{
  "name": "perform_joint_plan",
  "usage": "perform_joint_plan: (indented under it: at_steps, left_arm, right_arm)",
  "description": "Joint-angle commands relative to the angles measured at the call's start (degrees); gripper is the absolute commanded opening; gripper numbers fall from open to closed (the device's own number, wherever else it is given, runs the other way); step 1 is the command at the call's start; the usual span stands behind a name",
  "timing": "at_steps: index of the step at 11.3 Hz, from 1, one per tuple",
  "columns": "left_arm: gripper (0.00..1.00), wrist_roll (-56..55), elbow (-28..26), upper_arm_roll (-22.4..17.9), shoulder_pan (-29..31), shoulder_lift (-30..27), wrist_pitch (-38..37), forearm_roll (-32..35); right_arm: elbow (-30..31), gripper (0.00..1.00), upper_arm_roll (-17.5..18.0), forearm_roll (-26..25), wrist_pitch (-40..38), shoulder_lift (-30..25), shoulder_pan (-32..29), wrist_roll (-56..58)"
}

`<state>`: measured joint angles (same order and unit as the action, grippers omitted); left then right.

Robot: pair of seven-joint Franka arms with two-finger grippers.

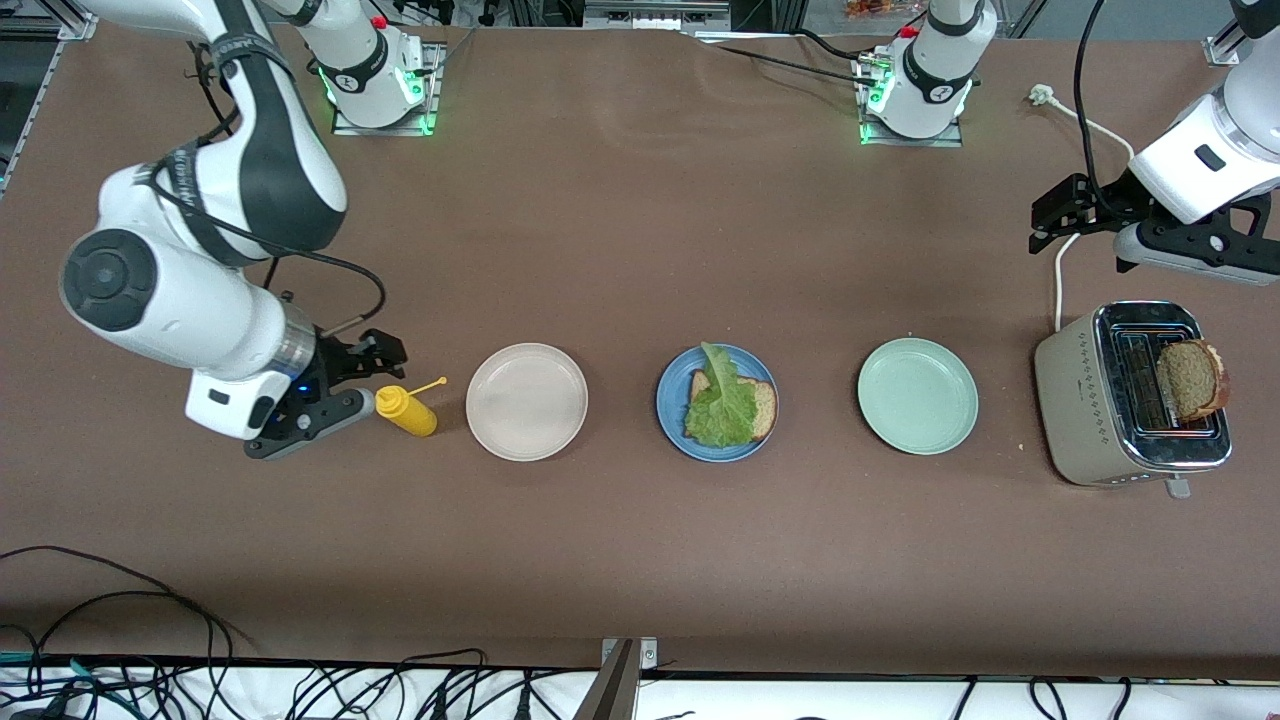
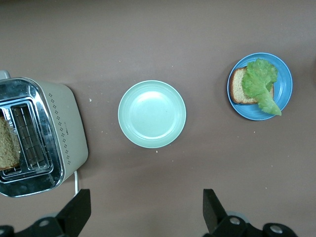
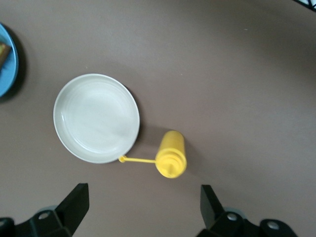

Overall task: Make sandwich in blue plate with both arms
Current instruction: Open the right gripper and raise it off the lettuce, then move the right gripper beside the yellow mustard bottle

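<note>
The blue plate [image 1: 670, 395] [image 2: 285, 84] lies mid-table between two other plates. On it rests one brown bread slice [image 1: 765, 405] [image 2: 238, 87], with a ruffled green lettuce leaf [image 1: 722, 405] [image 2: 259, 81] draped over it. A second bread slice [image 1: 1192, 380] [image 2: 9, 148] stands up out of the toaster [image 1: 1090, 395] [image 2: 66, 133]. My left gripper [image 1: 1045, 215] [image 2: 145, 200] hangs open and empty above the table beside the toaster. My right gripper [image 1: 375, 352] [image 3: 143, 193] is open and empty too, high over the table just beside the yellow squeeze bottle [image 1: 405, 410] [image 3: 171, 153].
A beige plate [image 1: 527, 401] [image 3: 96, 117] sits toward the right arm's end and a pale green plate [image 1: 917, 395] [image 2: 152, 114] toward the left arm's end, both bare. The toaster's white cord [image 1: 1058, 275] runs toward the robot bases. Cables hang along the table's front edge.
</note>
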<state>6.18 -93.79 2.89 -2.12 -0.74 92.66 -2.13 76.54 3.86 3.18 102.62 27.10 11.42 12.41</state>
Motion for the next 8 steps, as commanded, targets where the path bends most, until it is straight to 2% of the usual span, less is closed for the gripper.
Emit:
perform_joint_plan:
  at_steps: [1, 5, 8]
  left_arm:
    - [1.0, 0.9, 1.8, -0.2, -0.1, 0.7, -1.3, -0.3]
    - [1.0, 0.9, 1.8, -0.3, 0.0, 0.7, -1.3, -0.3]
    - [1.0, 1.1, 1.8, -0.4, 2.2, 0.9, -1.3, -0.3]
  right_arm:
    - [3.4, 1.0, 1.1, 0.7, -1.2, -3.2, -4.4, 11.8]
    - [3.4, 1.0, 1.7, 1.7, -1.1, -2.4, -9.0, 26.8]
    - [3.6, 1.0, 1.6, 10.1, -1.1, 0.4, -14.3, 43.3]
